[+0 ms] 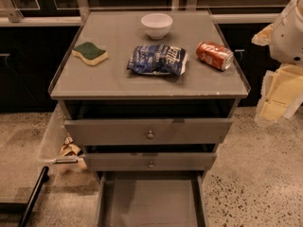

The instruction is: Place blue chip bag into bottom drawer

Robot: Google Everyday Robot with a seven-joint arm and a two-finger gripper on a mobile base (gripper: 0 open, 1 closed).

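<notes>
The blue chip bag (157, 59) lies crinkled in the middle of the grey cabinet top (118, 79), white lettering up. The bottom drawer (150, 200) is pulled out toward me at the foot of the cabinet; its flat grey tray holds nothing that I can see. My gripper (278, 94) hangs at the right edge of the view, beside the cabinet's right front corner, below the white arm housing (291, 30). It is well to the right of the bag, touches nothing, and holds nothing that I can see.
A red soda can (215, 55) lies on its side right of the bag. A green-and-yellow sponge (90, 53) sits at the left, and a white bowl (156, 25) at the back. Two upper drawers (149, 132) with round knobs are slightly open. A clear bin (59, 145) stands at the cabinet's left.
</notes>
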